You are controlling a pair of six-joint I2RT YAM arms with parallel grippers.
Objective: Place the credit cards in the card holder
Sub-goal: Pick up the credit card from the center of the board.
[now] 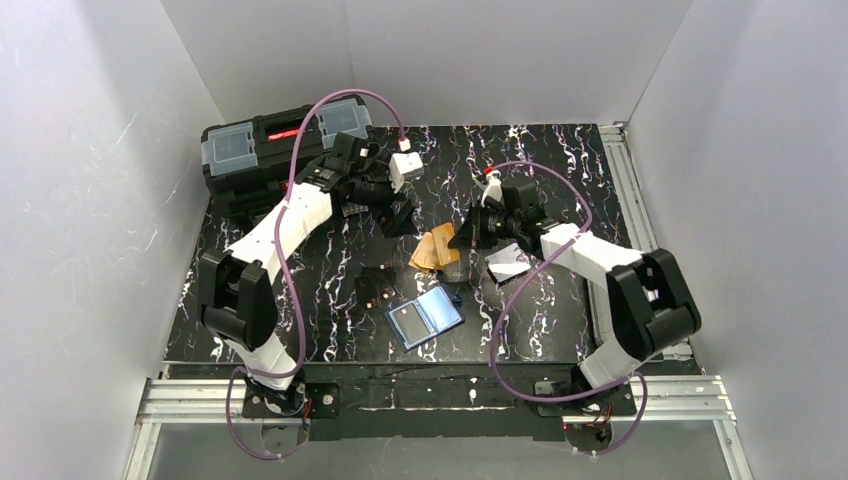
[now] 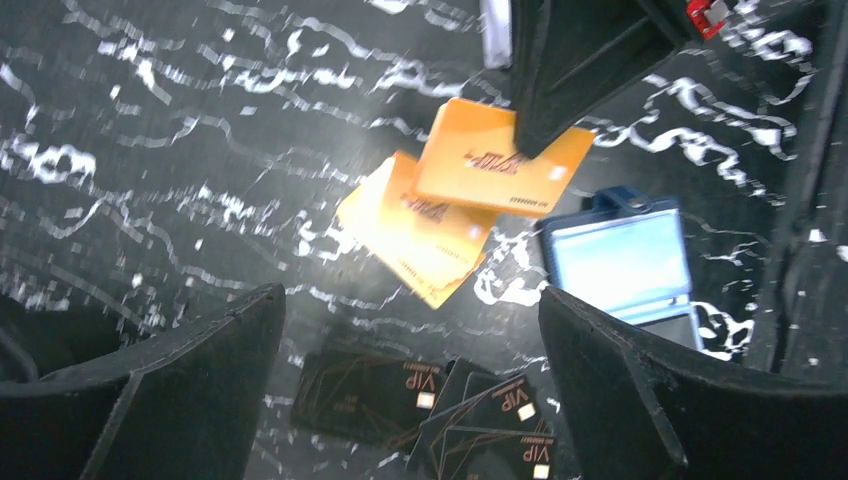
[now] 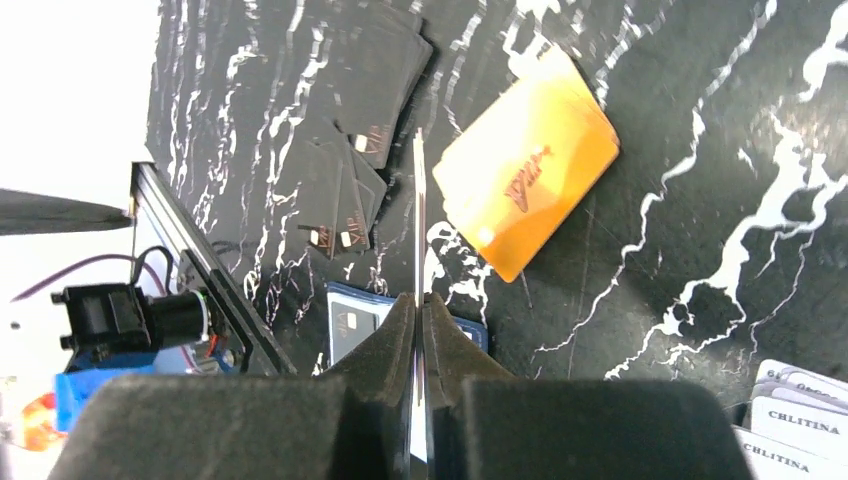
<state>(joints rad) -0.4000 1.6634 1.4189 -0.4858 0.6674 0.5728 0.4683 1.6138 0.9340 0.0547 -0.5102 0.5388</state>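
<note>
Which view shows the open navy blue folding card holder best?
The top external view: the navy blue folding card holder lies open, wholly visible. The left wrist view shows it partly hidden; the right wrist view shows only parts behind the tool.

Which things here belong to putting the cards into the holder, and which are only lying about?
For the job: orange credit cards on the table; one orange card pinched in the right fingers; whitish cards; open card holder.
Lying about: black toolbox; black VIP cards, probably.
</note>
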